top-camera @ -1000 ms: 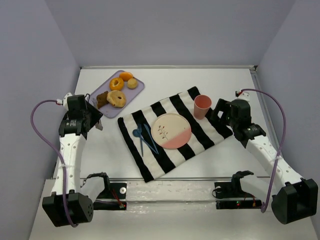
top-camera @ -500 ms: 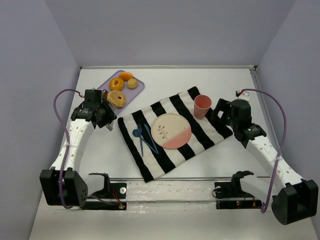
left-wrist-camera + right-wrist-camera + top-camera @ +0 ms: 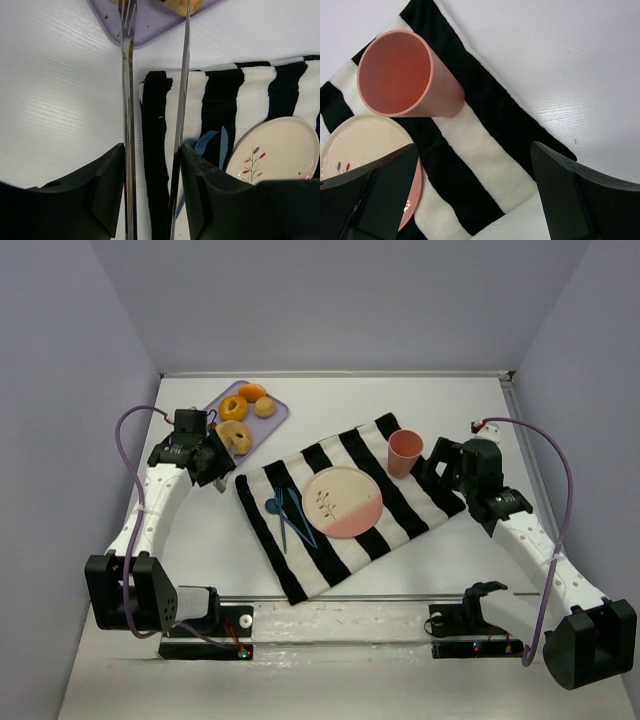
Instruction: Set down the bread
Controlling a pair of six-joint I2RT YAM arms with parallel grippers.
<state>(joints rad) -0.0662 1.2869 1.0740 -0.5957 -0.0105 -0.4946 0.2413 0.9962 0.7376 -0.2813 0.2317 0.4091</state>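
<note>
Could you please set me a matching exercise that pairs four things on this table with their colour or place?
Things:
1 cup
2 plate
3 tray
4 tongs

Descriptions:
A purple, holding pastries
B metal, in the left pincer
C pink, near the far corner of the cloth
D cream and pink, mid-cloth

Pairs: 1-C; 2-D; 3-A; 4-B
</note>
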